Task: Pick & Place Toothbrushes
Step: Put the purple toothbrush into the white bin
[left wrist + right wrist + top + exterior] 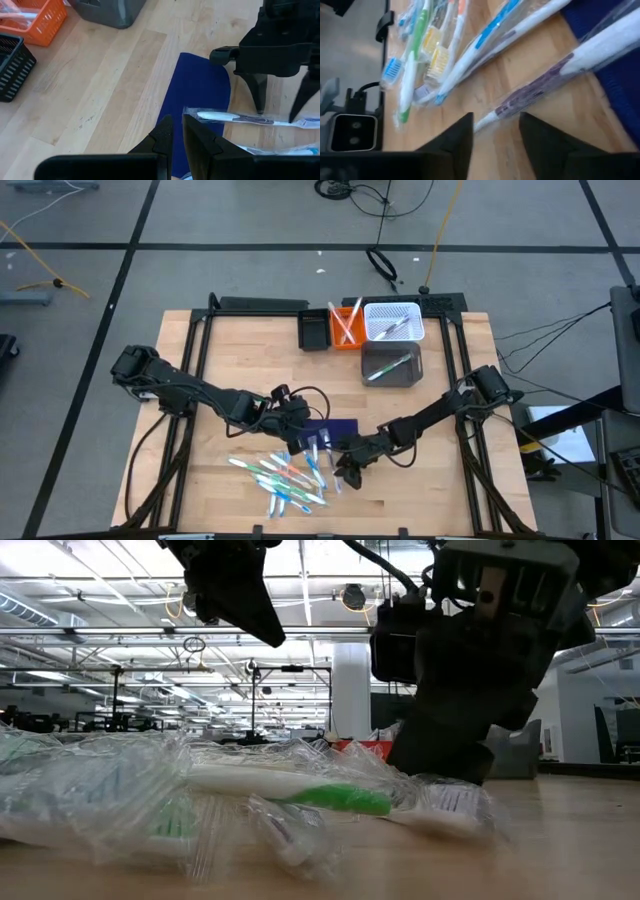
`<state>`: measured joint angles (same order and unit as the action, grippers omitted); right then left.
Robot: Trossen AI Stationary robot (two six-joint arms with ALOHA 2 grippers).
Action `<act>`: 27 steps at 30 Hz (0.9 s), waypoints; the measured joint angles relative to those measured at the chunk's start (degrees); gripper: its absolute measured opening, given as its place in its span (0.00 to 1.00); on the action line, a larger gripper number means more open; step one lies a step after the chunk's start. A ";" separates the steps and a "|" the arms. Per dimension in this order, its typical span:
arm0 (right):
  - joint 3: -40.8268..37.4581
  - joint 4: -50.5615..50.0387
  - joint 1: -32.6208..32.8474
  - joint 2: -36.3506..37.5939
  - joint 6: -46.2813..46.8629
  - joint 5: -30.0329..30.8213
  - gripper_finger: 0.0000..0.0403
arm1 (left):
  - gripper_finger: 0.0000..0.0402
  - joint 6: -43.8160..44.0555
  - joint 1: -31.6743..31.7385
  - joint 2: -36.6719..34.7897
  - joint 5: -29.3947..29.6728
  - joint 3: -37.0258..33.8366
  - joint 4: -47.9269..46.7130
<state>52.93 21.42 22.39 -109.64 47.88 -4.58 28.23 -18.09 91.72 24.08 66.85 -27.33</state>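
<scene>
Toothbrushes (285,473): right pincer poised over one at the mat's edge, grasp not yet made.

The wrapped toothbrushes lie heaped on the tabletop (200,360) just beside the dark blue mat (200,95); a white and purple-handled one (555,75) lies partly on that mat. The right pincer (495,132) hangs over it with fingers apart, straddling the handle, holding nothing. The left pincer (174,131) hovers above the mat, fingers nearly together, empty. Next, I judge, the right pincer must lower, close on the slim handle, then carry it to the bins (393,322) well beyond the mat.
</scene>
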 joint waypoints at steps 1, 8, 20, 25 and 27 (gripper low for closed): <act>0.00 -0.21 0.00 -0.01 -0.41 0.18 0.32 | 0.11 0.00 0.00 0.00 0.00 0.00 0.00; 0.00 -0.79 -0.24 -0.22 -3.22 0.49 0.02 | 0.11 0.02 0.00 0.00 -0.02 0.00 0.00; -0.09 -11.61 -0.37 16.66 -15.56 8.47 0.00 | 0.11 -1.18 0.44 0.00 -0.02 0.00 0.76; -0.07 -21.18 -0.37 25.82 -23.23 19.72 0.00 | 0.11 -1.34 1.56 -0.01 3.10 0.00 2.92; -0.07 -23.68 -0.39 28.08 -26.03 23.81 0.00 | 0.11 -1.84 2.18 -0.02 5.06 0.00 4.16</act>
<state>52.86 -2.26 22.00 -81.56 21.85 19.22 26.38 -15.91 91.70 29.13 66.85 -23.18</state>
